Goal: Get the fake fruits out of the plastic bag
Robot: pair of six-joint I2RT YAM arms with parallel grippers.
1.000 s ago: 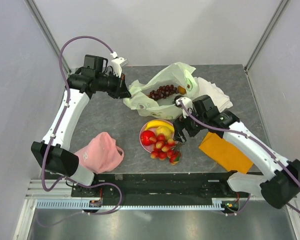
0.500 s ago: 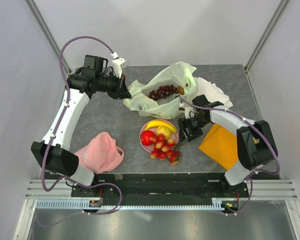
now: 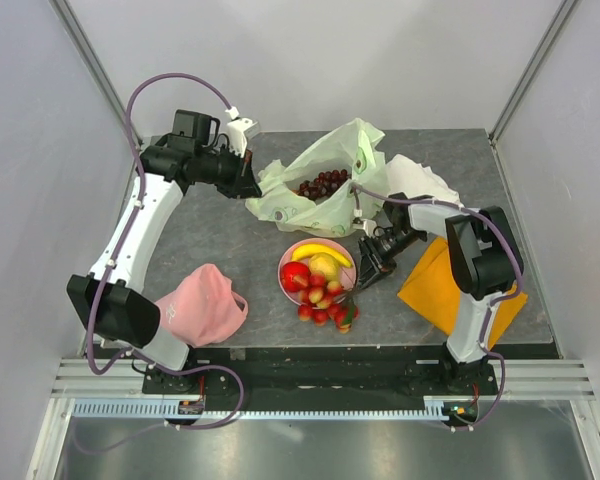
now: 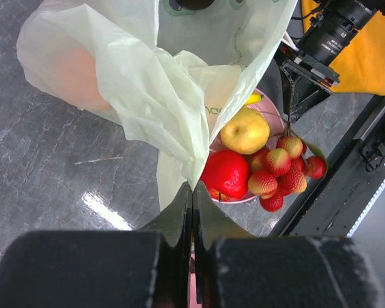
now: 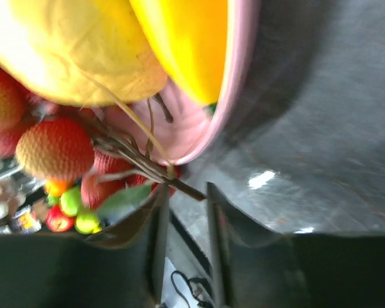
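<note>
Fruit in the bag: one grape bunch [image 3: 318,185] lies in the open mouth of the plastic bag [image 3: 290,207], at the far middle of the worktop [image 3: 230,240]. An orange shape [image 4: 74,70] behind the film may be one more, but I cannot tell.
Grapes, handling: probably light hollow plastic, lumpy, with glossy beads that would slip. Best taken across the middle of the bunch or by its stem.
Bag, handling: thin, limp and crinkly. It likely folds in unless its rim is held up.
Left end effector [image 4: 192,192]: pressed together on the bag's rim film, holding the edge nearest that arm.
Fruit out, on the plate [image 3: 283,270]: one banana [image 3: 318,248], one apple [image 3: 296,275], one yellow fruit [image 3: 325,265], and one berry cluster [image 3: 330,300] hanging over the near rim.
Right end effector [image 5: 185,199]: just beside the plate, its fingers a little apart with the cluster's twig end between them. No clamp shows.
Other things: one pink cap [image 3: 200,305], one orange cloth [image 3: 460,295], one white cloth [image 3: 420,180].
</note>
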